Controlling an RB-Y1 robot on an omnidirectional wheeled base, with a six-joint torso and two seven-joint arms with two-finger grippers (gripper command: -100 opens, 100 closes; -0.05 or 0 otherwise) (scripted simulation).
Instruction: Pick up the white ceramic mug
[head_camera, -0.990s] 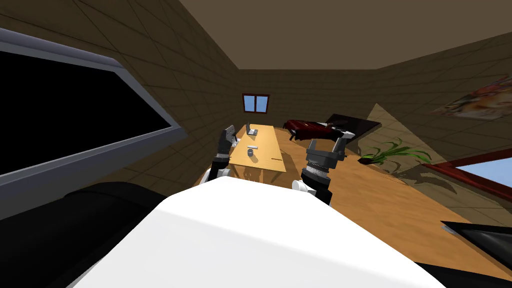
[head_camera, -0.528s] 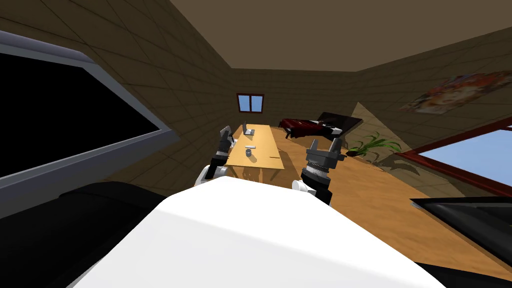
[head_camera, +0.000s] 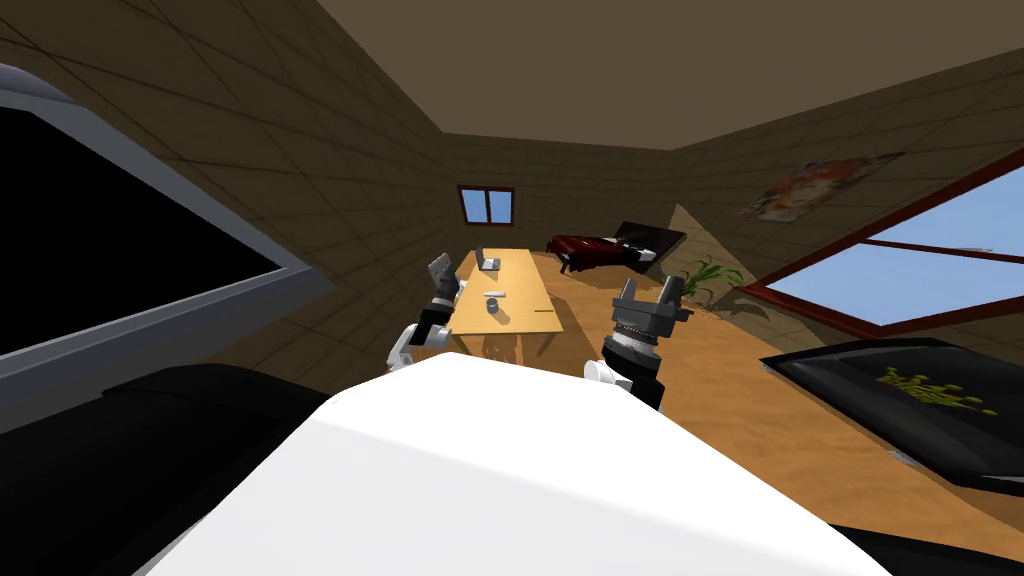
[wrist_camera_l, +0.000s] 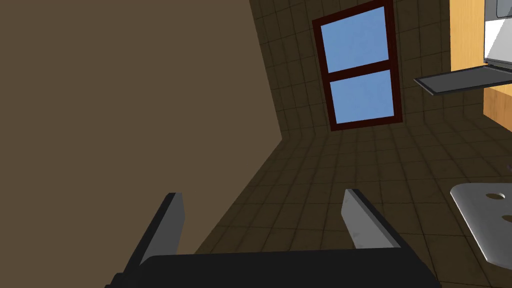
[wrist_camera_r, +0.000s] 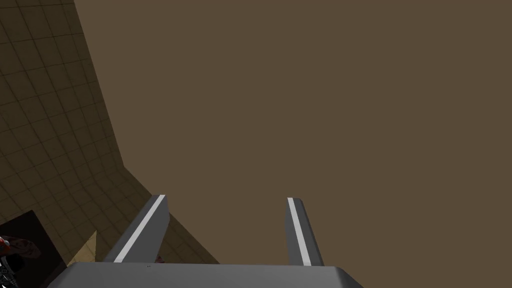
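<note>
A small grey mug (head_camera: 493, 305) stands upright on the long wooden table (head_camera: 525, 300) ahead of me, towards its near end. My left gripper (head_camera: 441, 268) is raised beside the table's left edge, short of the mug and left of it; in its wrist view the left gripper (wrist_camera_l: 260, 220) is open and holds nothing. My right gripper (head_camera: 648, 293) is up off the table's right side, over the floor. In its own wrist view the right gripper (wrist_camera_r: 225, 225) also stands open with nothing in it.
A laptop (head_camera: 487, 262) sits at the table's far end and a flat white item (head_camera: 495, 292) lies just beyond the mug. A dark red bed (head_camera: 590, 248) and a plant (head_camera: 700, 275) are at the right. A black panel (head_camera: 900, 400) lies near right.
My view has swung to the right, so the table and far window sit further left and a large window and black panel have come in. My left arm has dropped slightly leftward.
</note>
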